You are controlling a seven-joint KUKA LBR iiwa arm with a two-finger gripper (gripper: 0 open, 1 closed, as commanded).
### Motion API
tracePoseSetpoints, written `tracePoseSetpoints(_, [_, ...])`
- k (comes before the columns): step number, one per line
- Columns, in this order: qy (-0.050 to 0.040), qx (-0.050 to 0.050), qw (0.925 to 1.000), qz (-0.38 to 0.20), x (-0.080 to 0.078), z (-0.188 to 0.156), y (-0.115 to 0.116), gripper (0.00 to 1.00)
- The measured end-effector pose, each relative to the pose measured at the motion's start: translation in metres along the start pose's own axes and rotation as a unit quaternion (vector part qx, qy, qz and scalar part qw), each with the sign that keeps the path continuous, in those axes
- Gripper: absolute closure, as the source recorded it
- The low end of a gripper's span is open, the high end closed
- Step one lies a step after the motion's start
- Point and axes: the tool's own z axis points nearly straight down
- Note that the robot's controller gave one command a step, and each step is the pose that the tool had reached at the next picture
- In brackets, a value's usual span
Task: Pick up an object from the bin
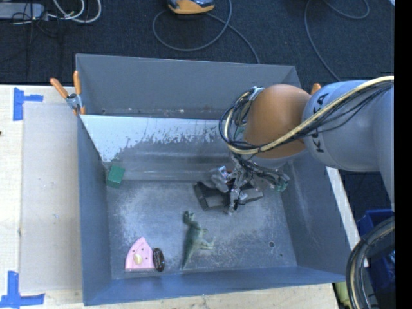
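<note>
The gripper (232,197) is hanging low in the bin (161,102), right of the middle of the floor, under the orange wrist cover (277,120) and its loops of cable. Whether it is spread wide or pinched narrow I cannot tell, because the wrist hardware is crowding the tip from this angle.

Right at the tip, reaching out to its left in the view, a dark blocky thing (207,196) is lying on the floor. It is sitting so close to the gripper that I cannot say whether the two are touching or only side by side. Nothing is showing as clearly gripped or raised off the floor.

Further out, a green toy dinosaur (193,237) is lying toward the front wall, apart from the gripper. In the front-left corner a pink wedge (138,255) is resting with a small dark oval (158,259) just beside it. A little green cube (115,175) is sitting against the left wall, well apart from everything else.

As I read it, the descent looks done and the arm is down at floor level by the dark block. Securing it, lifting it and clearing the rim are all waiting to happen.
</note>
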Motion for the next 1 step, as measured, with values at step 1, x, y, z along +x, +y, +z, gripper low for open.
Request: tracePoseSetpoints(1, [0.0000,0.000,1.0000,0.000,0.0000,0.0000,0.0001,1.00])
